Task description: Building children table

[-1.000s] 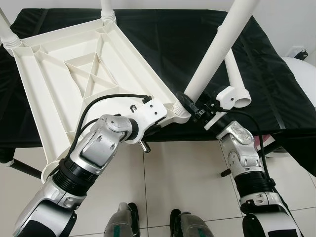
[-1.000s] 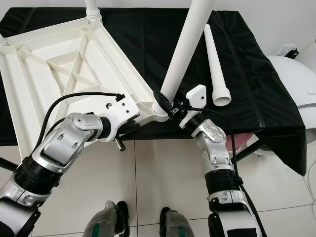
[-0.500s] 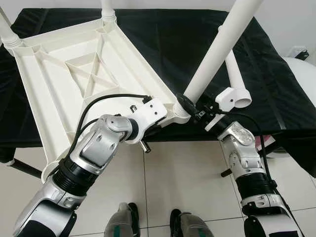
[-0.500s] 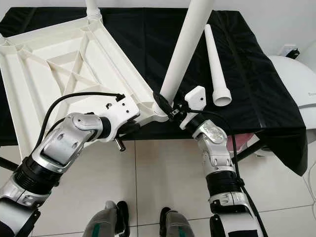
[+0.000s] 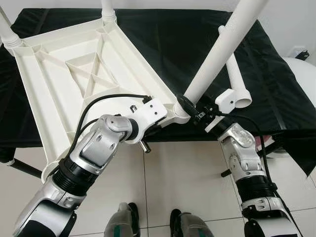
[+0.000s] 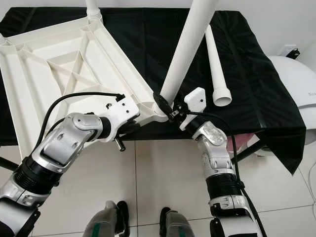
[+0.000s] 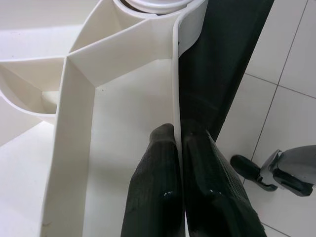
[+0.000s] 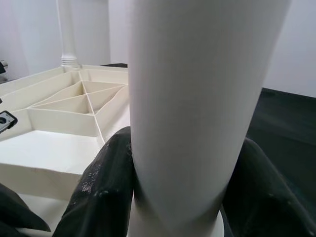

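Observation:
A white children's tabletop [image 5: 74, 74] lies upside down on a black-clothed table [image 5: 173, 44]. White legs stand in its far corners [image 5: 107, 10] [image 5: 7, 34]. My right gripper [image 5: 190, 106] is shut around the base of another white leg [image 5: 217, 54], which leans up and to the right out of the near right corner socket [image 5: 178, 111]. In the right wrist view its black fingers [image 8: 106, 182] flank that leg [image 8: 197, 98]. My left gripper [image 7: 180, 143] is shut on the tabletop's near rim [image 7: 177, 74], just left of that corner. A loose leg [image 5: 234, 74] lies on the cloth.
The near corner of the tabletop overhangs the table's front edge above the tiled floor [image 5: 177, 177]. A white rounded object [image 5: 301, 74] sits at the far right. A black table strut [image 5: 22, 168] runs low on the left. My feet [image 5: 123, 222] are below.
The held leg has tipped slightly further to the right, and my right forearm has shifted with it. My left gripper keeps its hold on the rim.

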Robot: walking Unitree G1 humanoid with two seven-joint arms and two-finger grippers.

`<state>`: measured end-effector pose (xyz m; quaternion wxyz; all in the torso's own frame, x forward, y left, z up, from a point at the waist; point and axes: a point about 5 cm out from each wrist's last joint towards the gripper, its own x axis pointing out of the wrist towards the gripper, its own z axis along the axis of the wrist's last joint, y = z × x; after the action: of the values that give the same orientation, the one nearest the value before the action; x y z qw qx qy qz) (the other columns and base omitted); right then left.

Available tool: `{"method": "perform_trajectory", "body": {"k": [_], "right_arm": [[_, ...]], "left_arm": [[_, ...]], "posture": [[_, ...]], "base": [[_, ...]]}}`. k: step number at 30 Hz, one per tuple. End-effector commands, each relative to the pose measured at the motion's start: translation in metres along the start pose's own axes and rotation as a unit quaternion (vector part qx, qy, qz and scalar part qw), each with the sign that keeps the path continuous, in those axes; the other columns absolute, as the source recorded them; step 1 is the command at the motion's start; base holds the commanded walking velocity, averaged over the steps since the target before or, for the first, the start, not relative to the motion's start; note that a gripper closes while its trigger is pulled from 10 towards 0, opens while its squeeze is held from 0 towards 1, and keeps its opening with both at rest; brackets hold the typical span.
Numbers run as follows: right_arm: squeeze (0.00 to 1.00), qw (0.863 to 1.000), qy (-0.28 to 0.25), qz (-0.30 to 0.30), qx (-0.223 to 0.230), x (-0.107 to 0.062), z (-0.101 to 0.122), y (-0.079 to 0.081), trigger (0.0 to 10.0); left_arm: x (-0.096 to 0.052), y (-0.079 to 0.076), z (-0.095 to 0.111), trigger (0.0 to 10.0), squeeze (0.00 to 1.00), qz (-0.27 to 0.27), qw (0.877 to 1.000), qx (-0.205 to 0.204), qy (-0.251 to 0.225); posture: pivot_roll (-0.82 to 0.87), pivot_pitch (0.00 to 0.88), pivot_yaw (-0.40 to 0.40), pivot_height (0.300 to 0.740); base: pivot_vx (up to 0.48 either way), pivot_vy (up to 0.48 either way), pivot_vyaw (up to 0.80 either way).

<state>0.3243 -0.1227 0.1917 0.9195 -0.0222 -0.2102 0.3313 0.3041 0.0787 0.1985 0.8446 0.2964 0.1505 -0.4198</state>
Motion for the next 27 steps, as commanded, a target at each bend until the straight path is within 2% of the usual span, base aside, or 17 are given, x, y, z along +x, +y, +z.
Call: {"method": "perform_trajectory", "body": {"k": [1, 10, 12, 27], "right_arm": [[0.00, 0.999, 0.027, 0.027, 0.014, -0.0020, -0.0130, 0.0156, 10.0], [0.00, 0.999, 0.033, -0.023, 0.008, -0.0027, -0.0167, 0.0133, 10.0], [0.00, 0.998, 0.039, -0.050, 0.008, -0.0028, -0.0187, 0.0116, 10.0], [0.00, 0.995, 0.042, -0.090, -0.009, -0.0015, -0.0186, 0.0131, 10.0]], "left_arm": [[-0.0063, 0.0095, 0.0151, 10.0, 0.00, 0.032, 0.999, 0.023, -0.022], [-0.0058, 0.0090, 0.0153, 10.0, 0.00, 0.032, 0.999, 0.022, -0.023], [-0.0059, 0.0091, 0.0153, 10.0, 0.00, 0.032, 0.999, 0.022, -0.023], [-0.0055, 0.0081, 0.0162, 10.0, 0.00, 0.030, 0.999, 0.024, -0.025]], "posture": [[-0.03, 0.191, -0.034, 0.740], [-0.03, 0.192, -0.035, 0.740], [-0.03, 0.191, -0.035, 0.740], [-0.03, 0.182, -0.035, 0.740]], "base": [[0.000, 0.000, 0.00], [0.000, 0.000, 0.00], [0.000, 0.000, 0.00], [0.000, 0.000, 0.00]]}}
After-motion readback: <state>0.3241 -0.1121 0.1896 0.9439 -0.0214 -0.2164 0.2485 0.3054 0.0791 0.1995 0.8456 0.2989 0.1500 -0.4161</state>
